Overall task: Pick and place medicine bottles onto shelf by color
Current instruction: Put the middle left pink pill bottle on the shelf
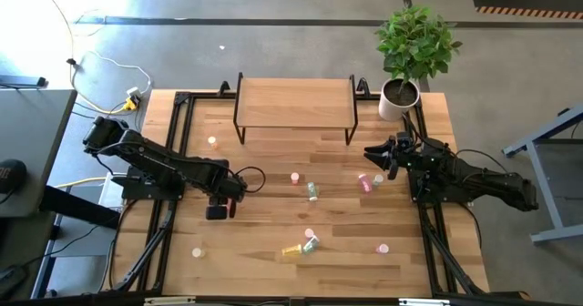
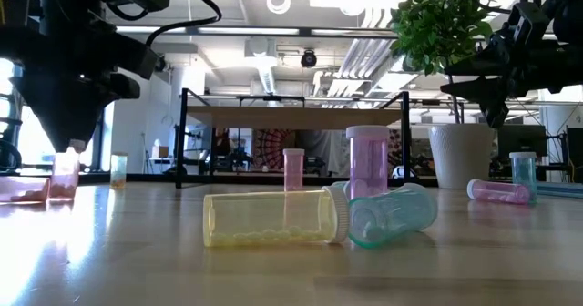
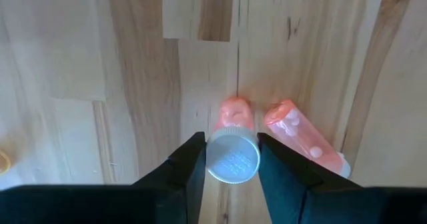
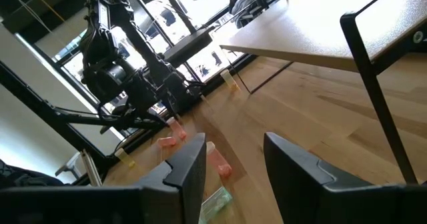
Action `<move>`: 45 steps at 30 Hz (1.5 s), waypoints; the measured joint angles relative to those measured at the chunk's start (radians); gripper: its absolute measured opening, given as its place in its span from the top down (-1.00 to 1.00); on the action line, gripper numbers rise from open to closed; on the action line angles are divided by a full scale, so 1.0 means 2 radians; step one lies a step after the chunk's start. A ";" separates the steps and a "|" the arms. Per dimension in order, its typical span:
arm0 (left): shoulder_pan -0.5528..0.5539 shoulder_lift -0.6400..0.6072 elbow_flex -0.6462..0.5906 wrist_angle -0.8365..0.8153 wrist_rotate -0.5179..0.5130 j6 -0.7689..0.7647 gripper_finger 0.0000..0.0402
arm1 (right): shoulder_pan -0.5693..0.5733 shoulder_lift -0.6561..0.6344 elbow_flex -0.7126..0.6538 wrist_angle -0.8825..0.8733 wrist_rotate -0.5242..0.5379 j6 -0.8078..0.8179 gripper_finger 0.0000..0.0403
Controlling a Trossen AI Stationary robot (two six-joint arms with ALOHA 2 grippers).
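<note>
My left gripper point(image 1: 219, 208) points down at the table's left middle, shut on an upright red-orange bottle point(image 3: 233, 134). A second red-orange bottle point(image 3: 303, 139) lies beside it. My right gripper point(image 1: 372, 154) is open and empty, raised near the shelf's point(image 1: 296, 101) near right leg. The shelf is a light-wood board on black legs at the far middle. Pink point(image 1: 295, 177), green point(image 1: 312, 191), yellow point(image 1: 291, 249) and other bottles stand or lie on the tabletop between the arms. My left gripper pinches the pale cap point(image 3: 232, 159) of the upright red-orange bottle between its two fingers, one on each side of the cap. The fingers come from above, pointing down. The bottle stays upright below them point(image 2: 64, 174), its base at the tabletop; whether it is lifted, I cannot tell.
A potted plant in a white pot point(image 1: 398, 98) stands at the far right, beside the shelf. A yellow bottle point(image 2: 269, 218) and a green one point(image 2: 392, 217) lie near the table's near edge. Black frame rails point(image 1: 178, 133) run along both sides of the table.
</note>
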 joint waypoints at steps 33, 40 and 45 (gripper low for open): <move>0.199 -0.020 0.310 -0.146 -0.067 0.068 0.43 | 0.000 0.000 0.000 0.000 0.000 0.000 0.29; 0.317 -0.006 0.413 -0.144 -0.112 0.175 0.43 | 0.000 0.000 0.000 0.000 0.000 0.000 0.29; 0.395 0.025 0.485 -0.126 -0.116 0.255 0.43 | 0.000 0.000 0.000 0.000 0.000 0.000 0.29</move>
